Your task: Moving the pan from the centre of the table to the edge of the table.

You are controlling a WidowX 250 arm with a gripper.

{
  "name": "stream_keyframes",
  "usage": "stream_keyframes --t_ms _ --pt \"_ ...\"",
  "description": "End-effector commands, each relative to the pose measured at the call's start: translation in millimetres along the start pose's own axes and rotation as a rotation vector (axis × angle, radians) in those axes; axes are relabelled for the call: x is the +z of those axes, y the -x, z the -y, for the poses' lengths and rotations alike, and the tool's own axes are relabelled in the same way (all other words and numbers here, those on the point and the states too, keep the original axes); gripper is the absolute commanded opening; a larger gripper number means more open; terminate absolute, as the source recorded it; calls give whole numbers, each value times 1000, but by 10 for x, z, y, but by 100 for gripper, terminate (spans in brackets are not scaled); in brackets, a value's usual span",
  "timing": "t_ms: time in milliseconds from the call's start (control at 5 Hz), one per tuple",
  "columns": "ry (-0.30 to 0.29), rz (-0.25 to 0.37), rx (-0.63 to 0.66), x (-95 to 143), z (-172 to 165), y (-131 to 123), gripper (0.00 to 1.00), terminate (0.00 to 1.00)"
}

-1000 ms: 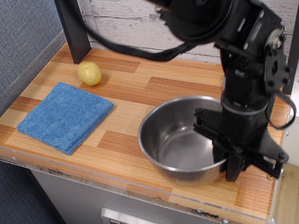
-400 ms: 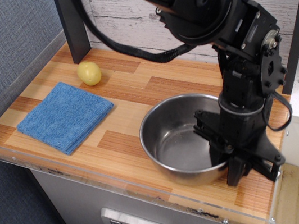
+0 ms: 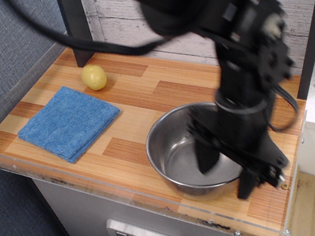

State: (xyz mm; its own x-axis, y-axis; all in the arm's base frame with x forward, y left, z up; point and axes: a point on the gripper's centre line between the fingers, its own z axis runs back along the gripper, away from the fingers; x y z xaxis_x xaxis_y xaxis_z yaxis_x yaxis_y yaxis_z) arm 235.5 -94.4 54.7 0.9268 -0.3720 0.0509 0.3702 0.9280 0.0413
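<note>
The pan point(image 3: 172, 151), a shiny round steel bowl, sits on the wooden table point(image 3: 142, 96) at its front right, close to the front edge. My gripper point(image 3: 227, 171) hangs over the pan's right side and is blurred by motion. One finger point(image 3: 207, 157) is inside the bowl. The other finger point(image 3: 247, 184) is outside, past the right rim. The jaws stand apart, astride the rim, and look open. The arm hides the pan's right rim.
A folded blue cloth point(image 3: 68, 123) lies at the left. A yellowish round object point(image 3: 94, 77) sits behind it near a black post point(image 3: 76, 23). A clear acrylic guard point(image 3: 96, 184) rims the front and left edges. A white-plank wall is behind.
The gripper's fingers have spread apart around the pan's right rim and the wrist has shifted left and up, blurred. The pan has stayed almost in place near the front right.
</note>
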Motion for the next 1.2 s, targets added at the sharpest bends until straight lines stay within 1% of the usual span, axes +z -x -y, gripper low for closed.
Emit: stream_keyframes --t_ms 0,200,400,600,800,1000 --pt "-77 138 197 468 -694 150 100 0" --pt "-105 120 354 548 -1220 186 100 0" --pt "-75 112 427 540 -1563 224 100 0" --pt "-36 102 377 505 -1648 198 100 0" --pt "-36 102 377 505 -1648 198 100 0" --pt "-36 102 377 505 -1648 198 100 100"
